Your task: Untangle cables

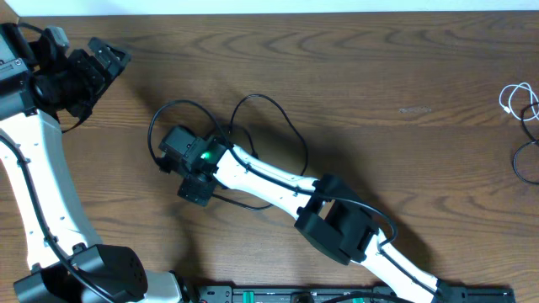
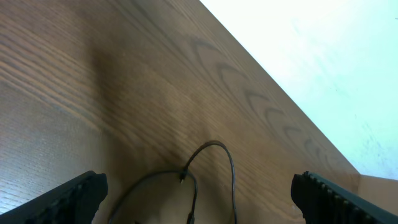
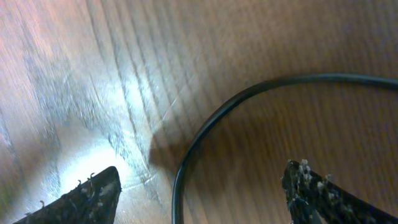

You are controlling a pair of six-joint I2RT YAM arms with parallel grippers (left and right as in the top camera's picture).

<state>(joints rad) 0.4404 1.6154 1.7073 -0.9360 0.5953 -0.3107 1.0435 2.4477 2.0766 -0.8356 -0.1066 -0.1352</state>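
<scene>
a: where are the cables?
b: the white cable [image 1: 510, 99] lies at the far right edge of the table [image 1: 379, 67]; a black cable [image 1: 520, 164] loops just beside it, partly cut off by the frame; i cannot tell whether they cross.
a: and the grippers?
b: both are well apart from that pair; the left gripper [image 1: 116, 55] is spread wide at the far left corner, holding nothing; the right gripper [image 3: 199, 193] is wide too, mid-table; a black cord [image 3: 214, 115] arcs between its fingers, ungripped; it lies loose on the table.
a: progress?
b: i'd judge the separating is all left to do.
</scene>
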